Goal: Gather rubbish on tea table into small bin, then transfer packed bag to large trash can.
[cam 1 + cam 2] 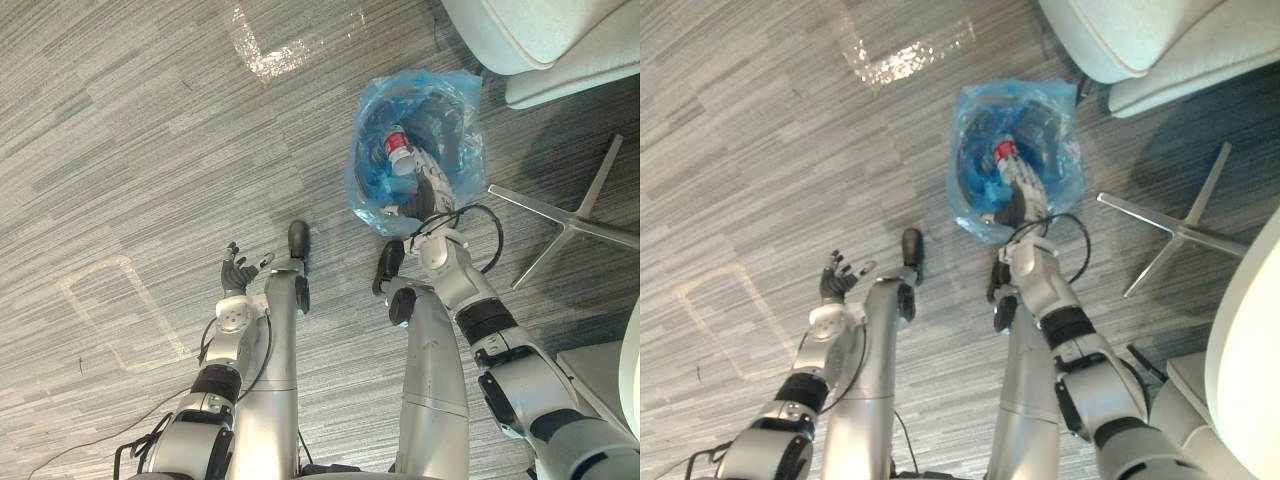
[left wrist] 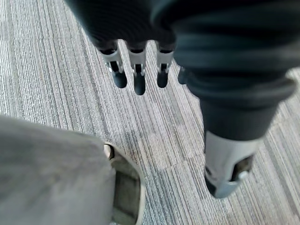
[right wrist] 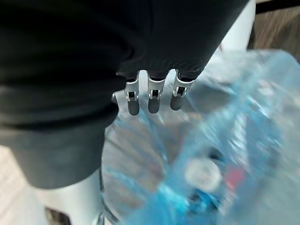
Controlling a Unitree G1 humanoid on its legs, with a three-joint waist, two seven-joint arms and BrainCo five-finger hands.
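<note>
A translucent blue rubbish bag (image 1: 455, 110) lines a bin standing on the grey carpet in front of me, its mouth wide open under my right hand (image 1: 428, 195). Inside it lie a small bottle with a red label (image 1: 398, 148) and other dark rubbish. In the right wrist view the bag's film (image 3: 243, 154) runs under the fingers (image 3: 153, 101), which are stretched out apart from the thumb. Lower left, my left hand (image 1: 240, 275) hangs open over bare carpet with its fingers spread and nothing in it; its fingers (image 2: 139, 70) point down at the floor.
A light upholstered sofa (image 1: 540, 40) fills the upper right corner. The silver star base of a chair (image 1: 575, 225) lies on the floor to the right of the bag. A white table edge (image 1: 1240, 340) stands at the right. A taped outline (image 1: 120, 310) marks the carpet at left.
</note>
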